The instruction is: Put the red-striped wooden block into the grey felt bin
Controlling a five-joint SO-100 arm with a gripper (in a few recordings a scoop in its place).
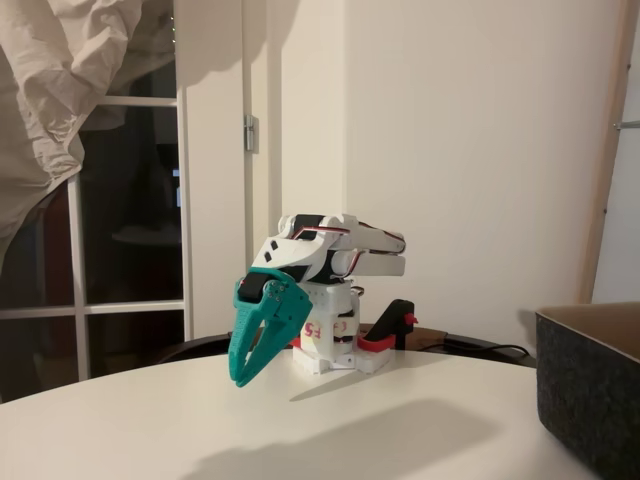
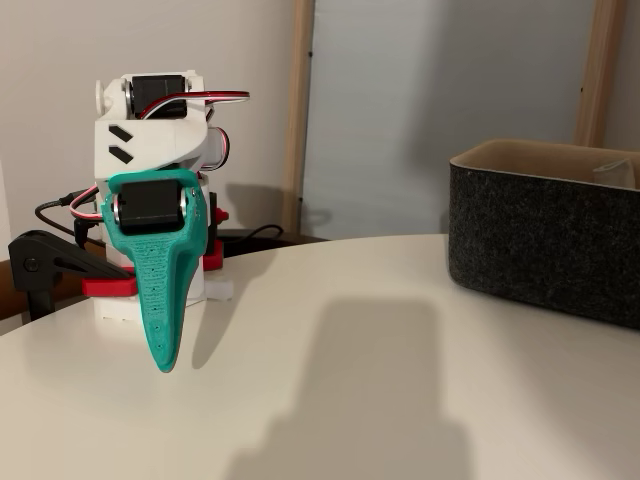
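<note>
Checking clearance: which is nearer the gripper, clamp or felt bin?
The red-and-black clamp, just left of the teal gripper in a fixed view; the grey felt bin stands far to the right.

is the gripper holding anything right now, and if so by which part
Nothing is held. The teal gripper hangs folded down in front of the arm's base with its fingers together and nothing between them. The grey felt bin stands apart on the table.

The grey felt bin (image 2: 540, 245) is showing a rough, matt felt wall with a smooth tan lining. The gripper (image 2: 163, 360) is looking like ridged matt teal plastic, the arm (image 1: 340, 250) smooth white plastic. The table (image 1: 300, 430) is appearing smooth and matt.
</note>
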